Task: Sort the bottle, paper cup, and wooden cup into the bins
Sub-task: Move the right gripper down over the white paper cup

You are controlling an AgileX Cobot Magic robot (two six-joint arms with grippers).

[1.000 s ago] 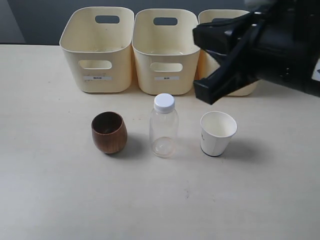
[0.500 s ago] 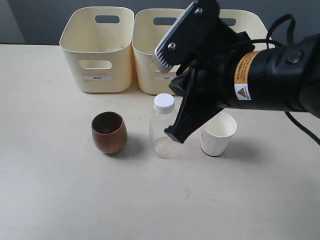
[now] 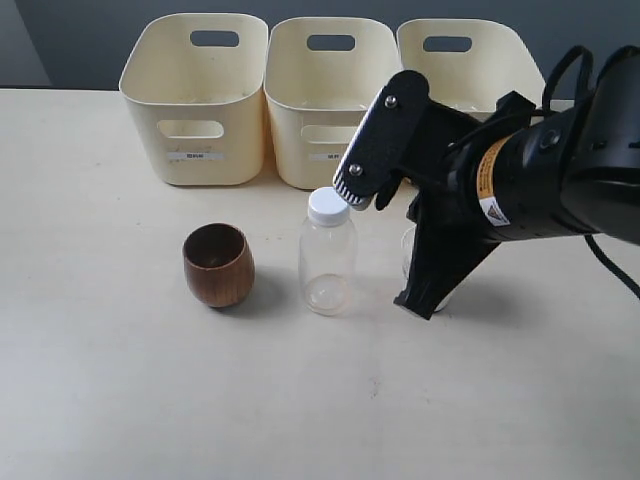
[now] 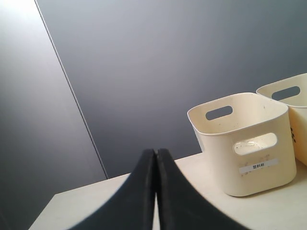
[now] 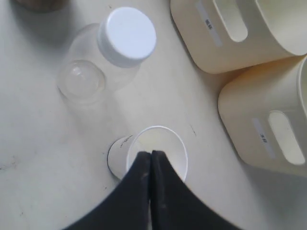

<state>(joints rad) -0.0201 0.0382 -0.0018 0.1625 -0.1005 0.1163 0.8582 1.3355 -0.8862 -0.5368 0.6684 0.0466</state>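
On the table the wooden cup (image 3: 218, 264), the bottle (image 3: 327, 252) and the paper cup stand in a row. In the exterior view my right arm covers nearly all of the paper cup. The right wrist view shows the paper cup (image 5: 167, 143) upright, with my right gripper (image 5: 151, 154) shut and empty, its tips over the cup's mouth. The bottle (image 5: 115, 52) stands beside it. In the exterior view the right gripper (image 3: 418, 302) points down at the table by the cup. My left gripper (image 4: 156, 151) is shut and empty, away from the objects.
Three cream bins stand in a row behind the objects: left (image 3: 195, 110), middle (image 3: 330, 110), right (image 3: 470, 65). The left wrist view shows one bin (image 4: 244, 148) and part of a second against a dark wall. Two bins (image 5: 240, 38) lie close to the paper cup.
My right arm has swung down from the upper right, passed in front of the bottle, and now hangs over the paper cup, hiding it in the exterior view. The objects have not moved.
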